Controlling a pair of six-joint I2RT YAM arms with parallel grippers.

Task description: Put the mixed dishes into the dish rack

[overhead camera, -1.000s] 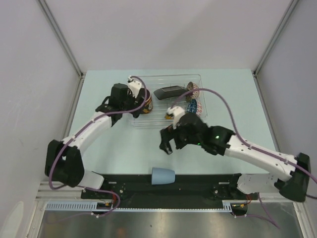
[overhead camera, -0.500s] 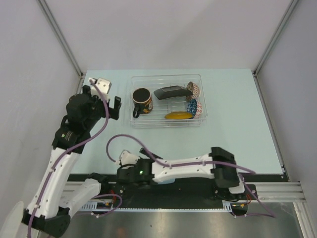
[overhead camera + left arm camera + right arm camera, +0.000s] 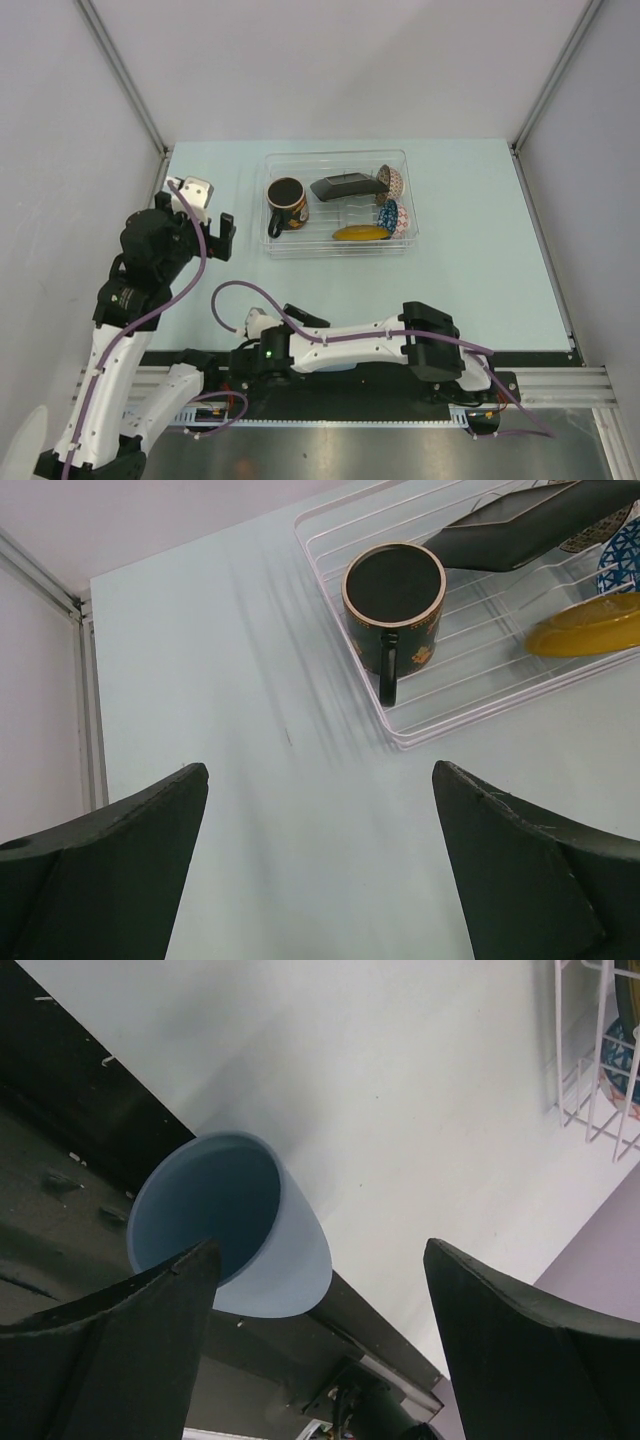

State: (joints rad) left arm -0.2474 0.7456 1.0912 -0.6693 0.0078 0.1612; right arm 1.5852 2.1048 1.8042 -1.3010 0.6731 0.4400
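Observation:
The dish rack [image 3: 340, 254] stands at the table's far middle, holding the dark mug [image 3: 287, 205], black square plate [image 3: 345, 186], cream-pink bowl [image 3: 391, 181], blue bowl [image 3: 393, 214] and yellow saucer [image 3: 362, 233]. My left gripper [image 3: 205, 225] hovers open and empty left of the rack; its wrist view shows the mug [image 3: 393, 605] upright in the rack [image 3: 450, 718]. The small light-blue cup [image 3: 235, 1225] lies on its side at the near edge, mouth toward my right wrist camera. My right gripper [image 3: 318, 1250] is open above it, the left finger [image 3: 130, 1330] overlapping its rim. The right forearm hides the cup from above.
A black base rail [image 3: 380, 385] runs along the near edge, right under and beside the cup [image 3: 60, 1160]. Grey walls close the table on three sides. My right forearm [image 3: 350, 340] lies low along the near edge; purple cables loop off both arms.
The left gripper left the mug in the rack and drew back to the left. The right arm swung from the rack down to the near edge, over the light-blue cup.

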